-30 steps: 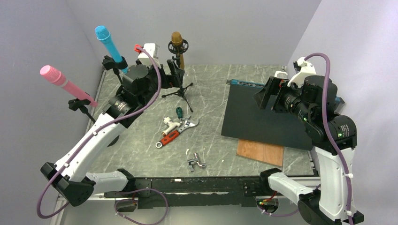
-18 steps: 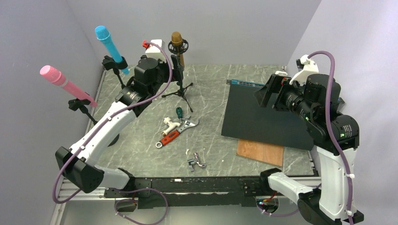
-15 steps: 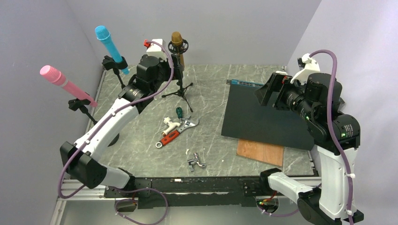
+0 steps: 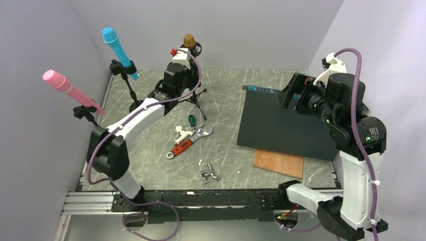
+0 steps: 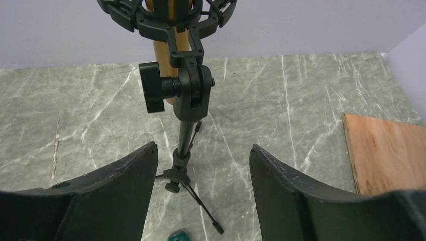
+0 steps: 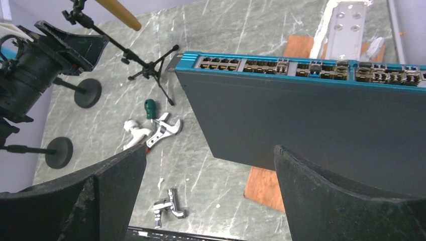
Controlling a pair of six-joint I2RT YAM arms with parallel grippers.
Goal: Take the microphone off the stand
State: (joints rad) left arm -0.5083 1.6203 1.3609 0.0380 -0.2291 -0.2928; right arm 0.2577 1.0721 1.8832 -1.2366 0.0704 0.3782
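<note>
Down front on the table point(image 4: 226, 100), a small metal fitting point(image 4: 210, 173) and a wooden board point(image 4: 279, 163). Mid-table, a red-handled adjustable wrench point(image 4: 187, 142). The right claw point(image 6: 209, 148) hangs above the network switch point(image 6: 311, 115), spread wide, holding nothing. Further back, the left claw point(image 5: 203, 148) is partly open and empty, lined up on the tripod stand point(image 5: 185, 138) without touching it. And the gold microphone point(image 4: 189, 40) sits upright in the stand's shock mount point(image 5: 171, 25), at the far edge.
</note>
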